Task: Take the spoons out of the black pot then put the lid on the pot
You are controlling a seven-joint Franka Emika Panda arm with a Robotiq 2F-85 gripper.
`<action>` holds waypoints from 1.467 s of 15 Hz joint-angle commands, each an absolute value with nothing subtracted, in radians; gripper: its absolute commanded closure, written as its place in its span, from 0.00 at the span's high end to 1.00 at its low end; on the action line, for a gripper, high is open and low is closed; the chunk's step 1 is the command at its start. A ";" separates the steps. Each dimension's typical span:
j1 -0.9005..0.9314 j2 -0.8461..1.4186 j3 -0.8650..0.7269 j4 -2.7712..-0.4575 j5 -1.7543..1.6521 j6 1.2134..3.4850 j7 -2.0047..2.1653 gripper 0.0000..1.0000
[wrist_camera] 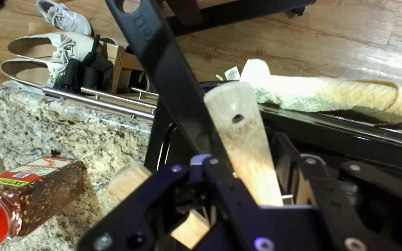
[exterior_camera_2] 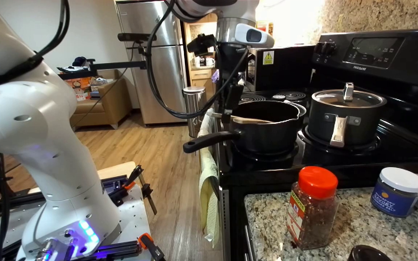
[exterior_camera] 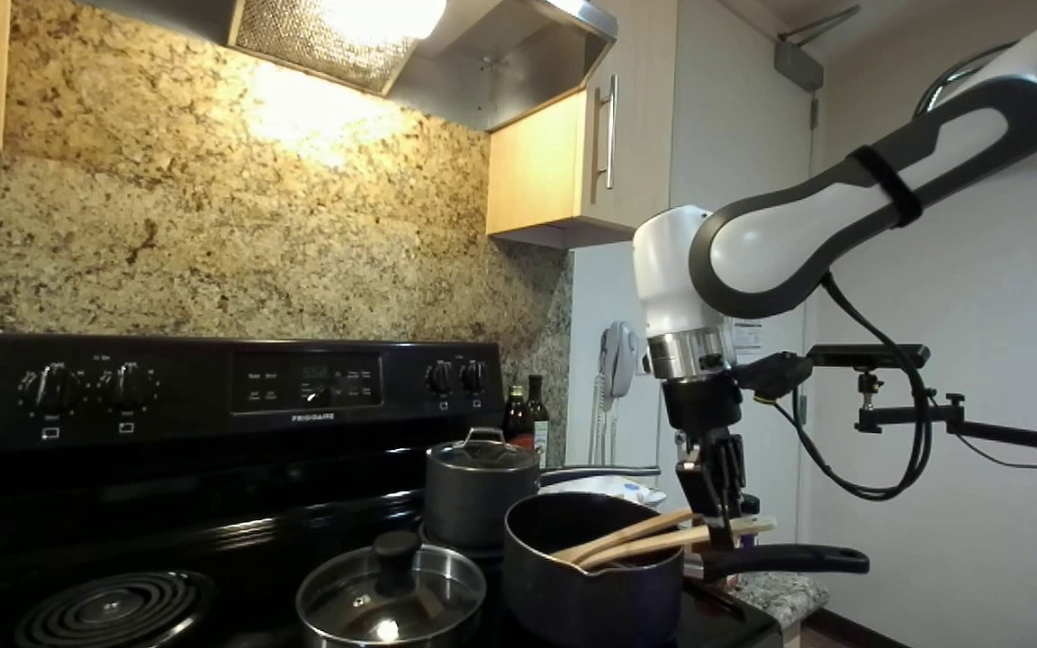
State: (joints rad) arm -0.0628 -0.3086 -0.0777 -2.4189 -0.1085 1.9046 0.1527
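Two light wooden spoons lean in the black pot (exterior_camera: 590,603), handles over its rim toward the pot's dark handle (exterior_camera: 789,560). The front spoon (exterior_camera: 649,544) reaches farther out than the back spoon (exterior_camera: 617,537). My gripper (exterior_camera: 722,535) points down at the spoon handles beside the pot. In the wrist view, one spoon handle (wrist_camera: 243,146) lies between my open fingers, with a gap to the right finger. The other spoon (wrist_camera: 131,179) is outside, left of the fingers. The spoon heads are hidden inside the pot. The glass lid (exterior_camera: 347,594) with black knob lies left of the pot; what supports it is unclear.
A grey lidded pot (exterior_camera: 482,495) stands behind the black pot, its long handle pointing right. A red-capped spice jar (exterior_camera_2: 314,210) and a white-capped jar (exterior_camera_2: 397,192) stand on the granite counter. A towel (exterior_camera_2: 209,188) hangs on the oven front. The range hood (exterior_camera: 518,63) is overhead.
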 commanded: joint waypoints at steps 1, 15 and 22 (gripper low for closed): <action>-0.072 -0.298 -0.071 -2.413 -0.090 1.897 0.140 0.08; -0.069 -0.382 -0.048 -2.390 -0.112 1.814 0.140 0.11; -0.067 -0.412 -0.041 -2.380 -0.106 1.793 0.142 0.11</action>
